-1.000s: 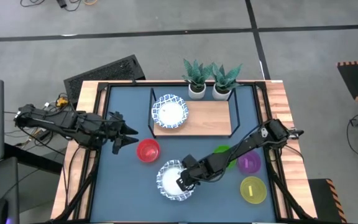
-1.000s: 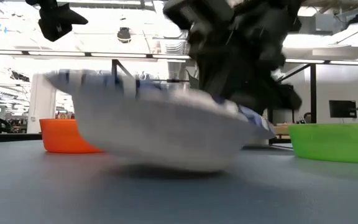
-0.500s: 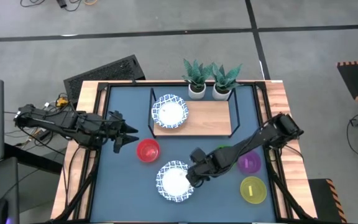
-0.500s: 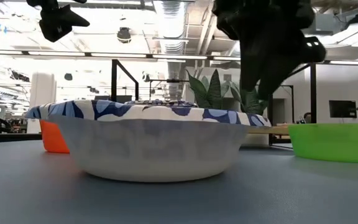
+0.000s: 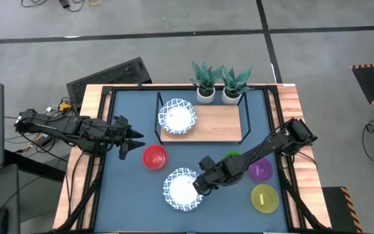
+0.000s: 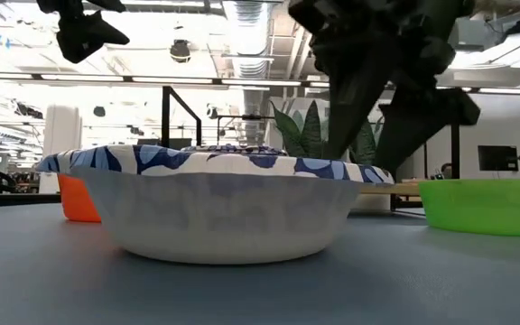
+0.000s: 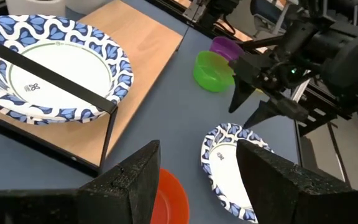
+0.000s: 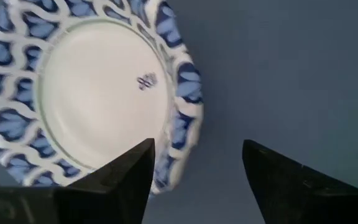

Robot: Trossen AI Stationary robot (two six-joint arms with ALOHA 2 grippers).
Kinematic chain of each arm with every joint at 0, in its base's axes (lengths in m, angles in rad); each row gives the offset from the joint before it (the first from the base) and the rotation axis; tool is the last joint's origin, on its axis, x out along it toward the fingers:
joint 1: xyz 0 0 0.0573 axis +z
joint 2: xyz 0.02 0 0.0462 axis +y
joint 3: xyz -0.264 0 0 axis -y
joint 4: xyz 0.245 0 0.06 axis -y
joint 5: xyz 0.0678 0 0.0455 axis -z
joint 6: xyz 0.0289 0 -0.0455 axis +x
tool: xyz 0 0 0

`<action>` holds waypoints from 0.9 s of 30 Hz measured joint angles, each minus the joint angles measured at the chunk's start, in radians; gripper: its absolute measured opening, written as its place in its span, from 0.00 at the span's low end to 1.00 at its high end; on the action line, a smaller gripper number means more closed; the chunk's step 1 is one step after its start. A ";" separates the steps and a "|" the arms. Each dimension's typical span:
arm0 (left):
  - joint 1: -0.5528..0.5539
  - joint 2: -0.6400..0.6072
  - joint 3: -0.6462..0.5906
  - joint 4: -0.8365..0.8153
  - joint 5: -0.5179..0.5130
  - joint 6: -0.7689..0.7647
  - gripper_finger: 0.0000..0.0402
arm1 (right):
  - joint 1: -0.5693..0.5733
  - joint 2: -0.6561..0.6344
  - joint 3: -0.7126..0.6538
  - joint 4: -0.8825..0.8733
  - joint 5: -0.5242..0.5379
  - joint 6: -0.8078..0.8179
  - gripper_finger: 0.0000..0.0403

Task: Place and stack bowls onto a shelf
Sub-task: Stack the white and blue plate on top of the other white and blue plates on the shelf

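Note:
A white bowl with a blue patterned rim (image 5: 182, 189) sits flat on the dark-blue tabletop near the front; it also shows in the low view (image 6: 215, 203). My right gripper (image 5: 202, 185) is open just above that bowl's right rim (image 8: 182, 124), one finger on either side of it, apart from it as far as shows. A second blue-rimmed bowl (image 5: 177, 117) rests on the left half of the wooden shelf (image 5: 221, 123). Red (image 5: 154, 157), green (image 5: 232, 157), purple (image 5: 260, 171) and yellow (image 5: 263, 197) bowls stand on the table. My left gripper (image 5: 134, 138) is open and empty, left of the red bowl.
Two small white plant pots (image 5: 206, 94) (image 5: 232, 96) stand behind the shelf. The shelf's right half is bare wood. My right arm reaches across the green bowl. The black wire frame (image 7: 48, 78) stands beside the bowl on the shelf.
A second ago my right gripper held the blue-rimmed bowl tilted, its left rim raised. The bowl has come down flat on the table. My right gripper has let go and drawn a little toward the table's right edge, off the bowl.

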 joint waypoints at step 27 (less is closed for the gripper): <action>0.000 0.000 0.000 -0.014 -0.036 0.000 0.49 | -0.021 0.073 -0.016 0.149 -0.073 -0.024 0.09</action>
